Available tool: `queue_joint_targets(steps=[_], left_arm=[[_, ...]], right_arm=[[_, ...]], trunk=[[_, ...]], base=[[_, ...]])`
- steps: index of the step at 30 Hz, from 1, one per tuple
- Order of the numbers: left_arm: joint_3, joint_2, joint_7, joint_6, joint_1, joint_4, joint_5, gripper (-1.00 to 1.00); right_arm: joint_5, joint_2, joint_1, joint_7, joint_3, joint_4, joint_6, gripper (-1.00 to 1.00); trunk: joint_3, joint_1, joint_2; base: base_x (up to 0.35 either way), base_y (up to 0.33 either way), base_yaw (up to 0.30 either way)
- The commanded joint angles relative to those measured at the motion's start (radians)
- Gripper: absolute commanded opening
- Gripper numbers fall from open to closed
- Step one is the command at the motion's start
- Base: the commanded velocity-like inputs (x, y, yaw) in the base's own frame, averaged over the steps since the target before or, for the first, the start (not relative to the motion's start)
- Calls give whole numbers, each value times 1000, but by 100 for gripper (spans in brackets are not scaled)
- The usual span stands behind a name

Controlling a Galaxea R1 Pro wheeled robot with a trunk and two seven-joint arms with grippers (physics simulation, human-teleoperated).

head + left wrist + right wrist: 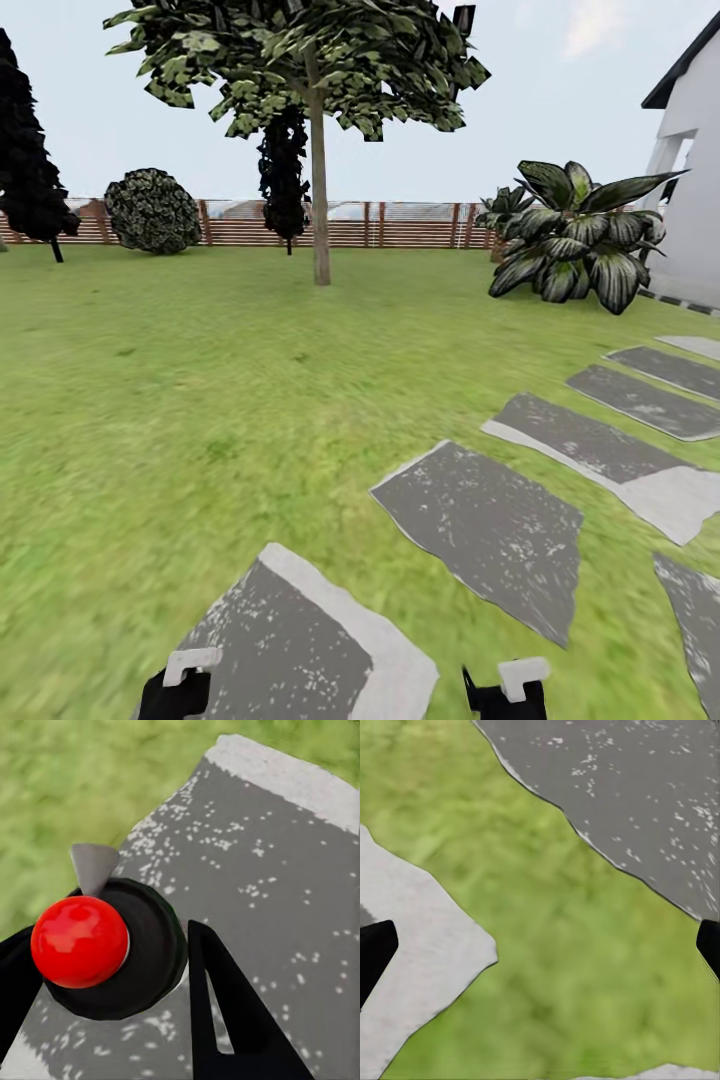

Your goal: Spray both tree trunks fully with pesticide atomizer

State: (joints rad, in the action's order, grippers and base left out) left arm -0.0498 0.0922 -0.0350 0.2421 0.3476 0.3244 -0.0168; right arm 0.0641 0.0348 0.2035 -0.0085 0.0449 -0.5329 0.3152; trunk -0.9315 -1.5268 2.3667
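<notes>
A tall tree (300,60) with a flat green-and-pale crown stands mid-lawn ahead, and its straight grey-brown trunk (320,200) is bare down to the grass. The pesticide atomizer (97,945), a black round body with a glossy red ball top and a small grey nozzle, sits between the dark fingers of my left gripper (105,952), which is shut on it above a stone slab. My right gripper (540,949) is open over grass, holding nothing. Both arms' ends peek in at the head view's lower edge, the left (180,690) and the right (510,690). I see no white specks of pesticide.
Grey stepping stones (480,520) run from below me toward a white house (695,180) on the right. A broad-leafed plant (575,235) stands by the house. A slatted fence (400,225) closes the lawn, with a round shrub (152,210) and dark narrow trees (30,170) along it.
</notes>
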Motion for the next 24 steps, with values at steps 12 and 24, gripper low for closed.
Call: queue_joint_targets(steps=[12, 24], left_arm=[[-2, 0, 0, 3, 1, -1, -2, -100], [-2, 0, 0, 3, 1, -1, -2, -100]], right_arm=[[6, 0, 0, -1, 3, 1, 2, 100], [6, -1, 0, 0, 3, 1, 2, 100]], trunk=[[-1, 0, 0], [-1, 0, 0]], base=[[335, 0, 0], [335, 0, 0]])
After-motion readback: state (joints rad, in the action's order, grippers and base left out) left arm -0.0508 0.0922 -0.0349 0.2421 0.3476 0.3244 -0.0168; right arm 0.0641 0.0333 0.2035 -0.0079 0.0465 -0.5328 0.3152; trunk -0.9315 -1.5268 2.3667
